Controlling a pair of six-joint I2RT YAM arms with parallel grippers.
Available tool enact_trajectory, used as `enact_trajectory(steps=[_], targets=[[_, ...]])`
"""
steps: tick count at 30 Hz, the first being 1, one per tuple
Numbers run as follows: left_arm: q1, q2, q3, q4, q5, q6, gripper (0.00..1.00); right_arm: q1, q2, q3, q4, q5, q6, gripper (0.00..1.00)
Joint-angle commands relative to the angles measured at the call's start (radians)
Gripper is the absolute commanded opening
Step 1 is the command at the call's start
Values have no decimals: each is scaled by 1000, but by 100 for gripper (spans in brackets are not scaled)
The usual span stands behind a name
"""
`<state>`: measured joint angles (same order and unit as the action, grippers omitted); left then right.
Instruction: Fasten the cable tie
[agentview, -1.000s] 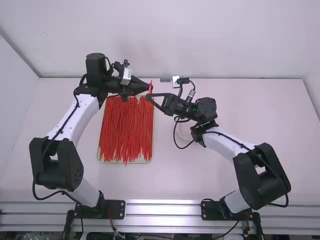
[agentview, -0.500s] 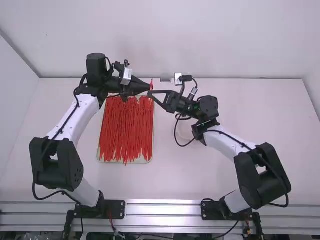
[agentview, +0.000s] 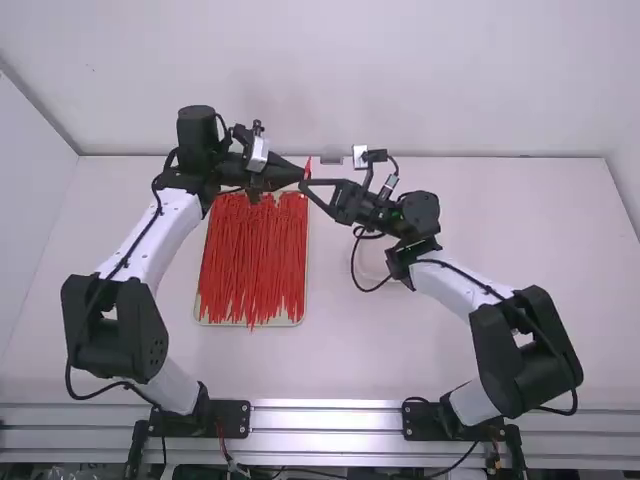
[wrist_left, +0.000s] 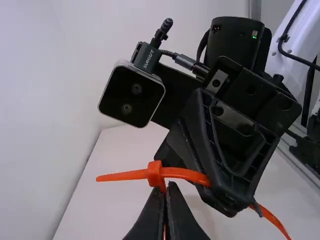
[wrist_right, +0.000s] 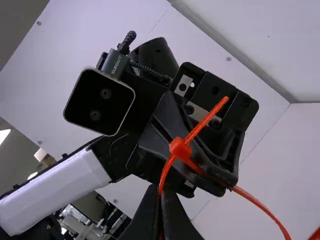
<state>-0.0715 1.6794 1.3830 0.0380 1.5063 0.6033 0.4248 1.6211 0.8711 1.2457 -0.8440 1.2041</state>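
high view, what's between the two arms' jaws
A single red cable tie, gripped by both jaws, clear in the high view and both wrist views.

Left arm (agentview: 150, 235) and right arm (agentview: 450, 285): white links, black joints, black cables (agentview: 352, 272); left gripper (agentview: 297, 172), right gripper (agentview: 308, 184) black.

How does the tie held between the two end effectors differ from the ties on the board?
The held tie is in the air, pinched by the left end effector and right end effector; the pile of ties lies flat on the board. The held tie is bent, its tail seemingly through its head; the pile of ties is straight and unfastened. Both are red-orange.
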Motion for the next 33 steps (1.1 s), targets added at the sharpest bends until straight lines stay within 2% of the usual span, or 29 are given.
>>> enact_trajectory(steps=[1, 12, 23, 29, 33], targets=[[-29, -6, 29, -3, 64, 22, 1, -28, 7, 40, 7, 56, 0, 0], [-33, -6, 29, -13, 64, 22, 1, -46, 7, 55, 3, 57, -25, 0], [-33, -6, 29, -161, 64, 180, 1, -83, 7, 66, 3, 88, -26, 0], [-34, -6, 29, -157, 64, 178, 1, -85, 7, 66, 4, 76, -27, 0], [-25, -6, 30, -157, 64, 174, 1, -79, 7, 66, 3, 32, -26, 11]])
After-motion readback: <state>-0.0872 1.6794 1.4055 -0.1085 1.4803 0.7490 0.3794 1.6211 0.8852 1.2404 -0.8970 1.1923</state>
